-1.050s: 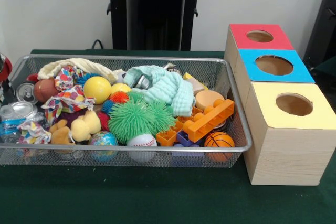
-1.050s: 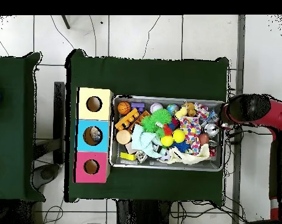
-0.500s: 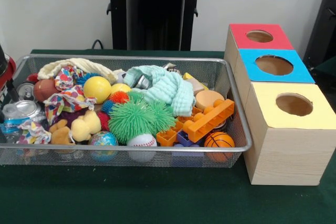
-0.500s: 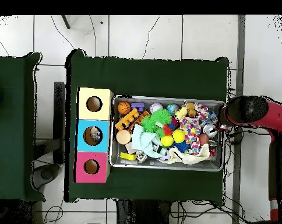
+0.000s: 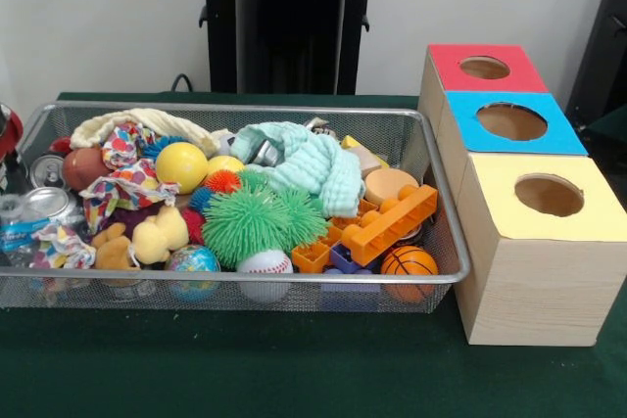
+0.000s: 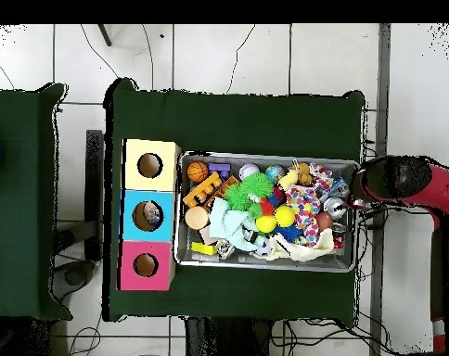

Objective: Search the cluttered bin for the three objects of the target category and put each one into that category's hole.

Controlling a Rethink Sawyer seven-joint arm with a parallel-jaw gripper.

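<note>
Overhead, my arm (image 6: 404, 178) hung at the bin's (image 5: 446, 205) can (image 5: 44, 205) end; grip unreadable, so I'd descend slowly.

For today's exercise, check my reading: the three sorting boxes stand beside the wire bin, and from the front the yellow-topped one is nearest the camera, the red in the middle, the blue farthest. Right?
Not quite. In the front view the yellow-topped box is nearest, but the blue-topped box is in the middle and the red-topped box is farthest. They do stand beside the wire bin.
</note>
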